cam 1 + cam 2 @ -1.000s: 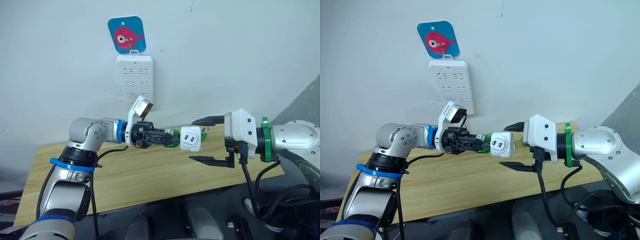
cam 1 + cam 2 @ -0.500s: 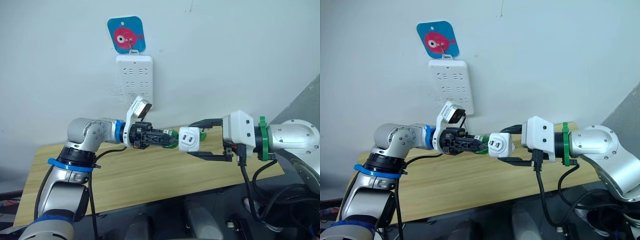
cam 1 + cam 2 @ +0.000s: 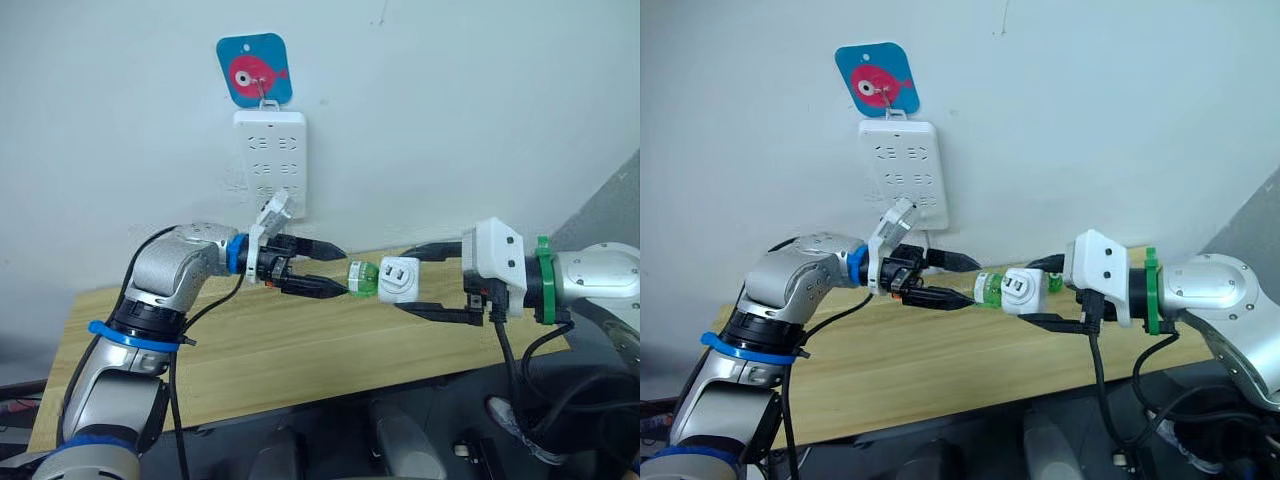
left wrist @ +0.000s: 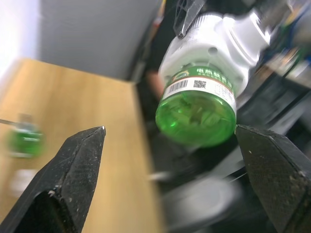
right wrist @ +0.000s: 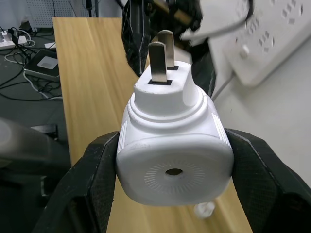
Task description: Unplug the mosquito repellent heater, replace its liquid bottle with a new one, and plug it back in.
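The mosquito repellent heater (image 3: 400,280) is a small white unit held in the air above the table, and my right gripper (image 3: 412,280) is shut on it. In the right wrist view its two prongs (image 5: 160,63) point away from the heater body (image 5: 172,145), which sits between black fingers (image 5: 92,179). A green liquid bottle (image 3: 362,278) sticks out of the heater toward my left gripper (image 3: 335,270). That gripper is open, its fingertips (image 4: 82,155) either side of the bottle's base (image 4: 197,111) without touching it.
A long white power strip (image 3: 270,165) hangs on the wall under a blue fish plaque (image 3: 253,68). The wooden table (image 3: 250,350) runs below both arms. A second green bottle (image 4: 24,141) stands on it.
My left gripper has opened, let go of the bottle and drawn back slightly. My right gripper has closed on the heater and carried it a little to the right.
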